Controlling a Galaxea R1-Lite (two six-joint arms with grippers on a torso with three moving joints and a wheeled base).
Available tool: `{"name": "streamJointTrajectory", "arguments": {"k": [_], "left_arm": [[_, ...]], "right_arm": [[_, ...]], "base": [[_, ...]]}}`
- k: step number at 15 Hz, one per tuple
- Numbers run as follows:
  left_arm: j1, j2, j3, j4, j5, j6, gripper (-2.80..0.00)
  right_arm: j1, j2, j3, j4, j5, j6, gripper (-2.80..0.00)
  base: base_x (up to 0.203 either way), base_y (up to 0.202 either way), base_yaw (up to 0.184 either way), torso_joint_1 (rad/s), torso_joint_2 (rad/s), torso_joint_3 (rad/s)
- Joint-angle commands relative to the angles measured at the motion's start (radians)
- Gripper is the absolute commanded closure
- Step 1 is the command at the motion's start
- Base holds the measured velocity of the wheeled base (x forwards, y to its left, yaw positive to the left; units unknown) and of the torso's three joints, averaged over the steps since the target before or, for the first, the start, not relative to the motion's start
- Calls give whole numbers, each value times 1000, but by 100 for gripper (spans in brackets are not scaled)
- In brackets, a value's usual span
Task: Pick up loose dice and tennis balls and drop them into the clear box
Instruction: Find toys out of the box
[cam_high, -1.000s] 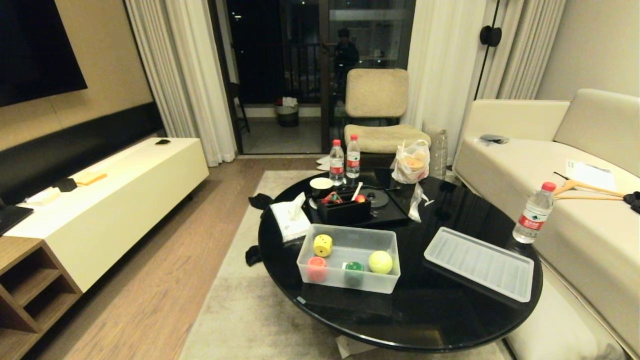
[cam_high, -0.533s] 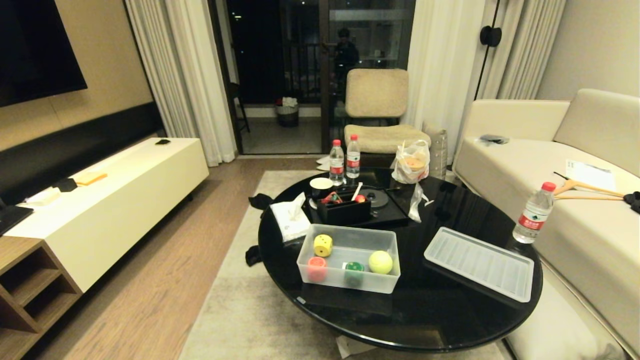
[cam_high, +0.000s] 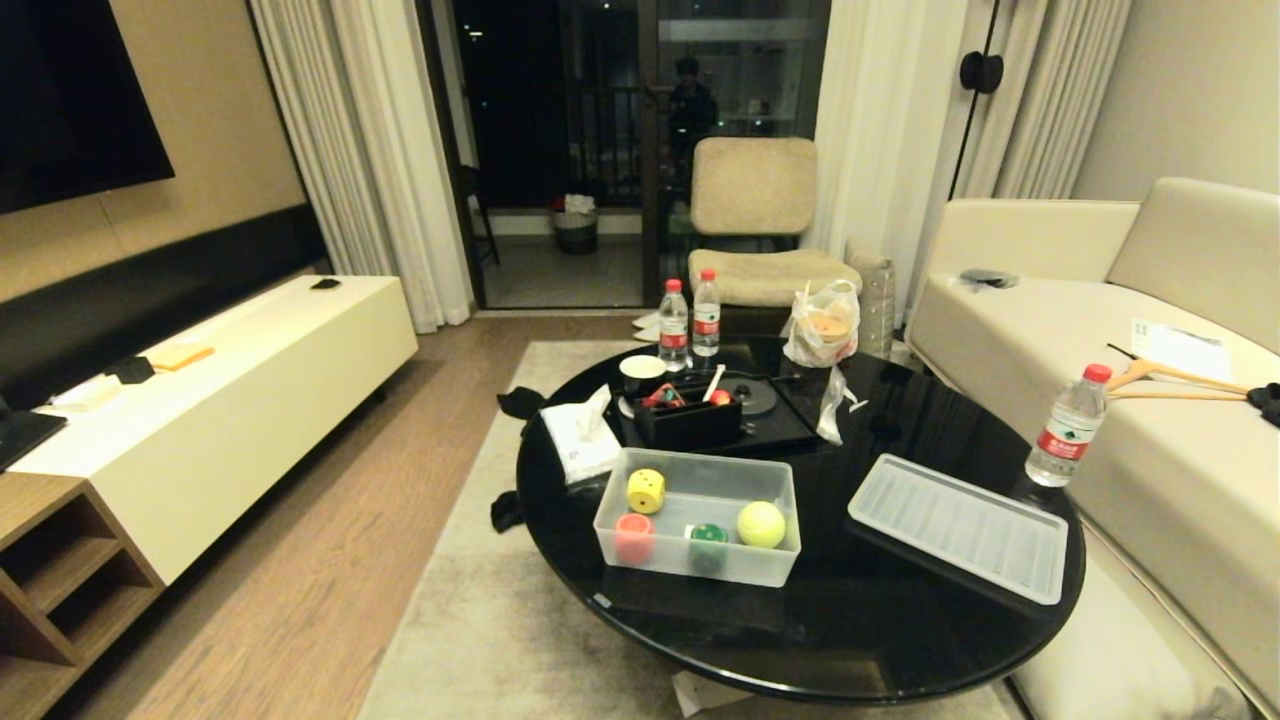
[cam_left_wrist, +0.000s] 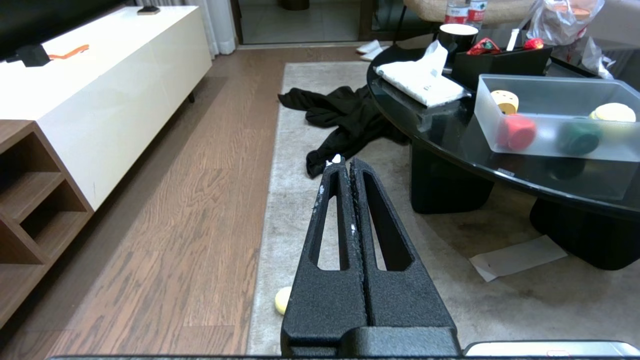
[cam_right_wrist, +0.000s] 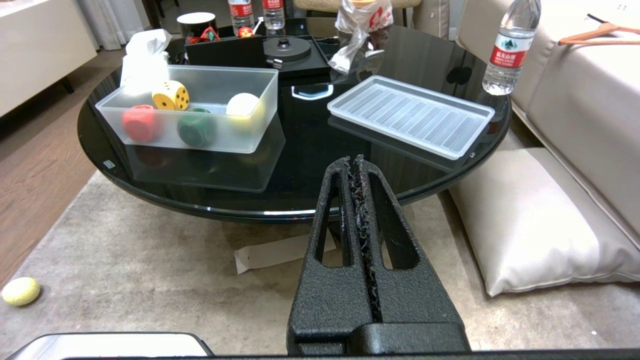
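loose tennis ball (cam_right_wrist: 20, 291) on rug, low-left of table | left gripper (cam_left_wrist: 344, 165) nearer, pressed together, empty | right gripper (cam_right_wrist: 353, 162) likewise | clear box (cam_high: 697, 575) on table

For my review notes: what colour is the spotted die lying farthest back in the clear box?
Yellow with dark pips, clearest in the right wrist view.

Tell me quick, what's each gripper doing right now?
Left gripper: closed, holding nothing.
Right gripper: closed, holding nothing.
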Motion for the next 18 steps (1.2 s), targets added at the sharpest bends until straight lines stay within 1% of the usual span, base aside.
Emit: {"name": "streamJointTrajectory", "arguments": {"k": [1,15,18], "left_arm": [[0,1,2,-1,0,-1,0],[0,1,2,-1,0,-1,0],[0,1,2,-1,0,-1,0]], "right_arm": [[0,0,2,0,0,0,0],[0,0,1,0,0,0,0],[0,0,2,0,0,0,0]], "base": [[0,0,0,0,0,0],[0,0,0,0,0,0],[6,136,-19,4,2,3]]}}
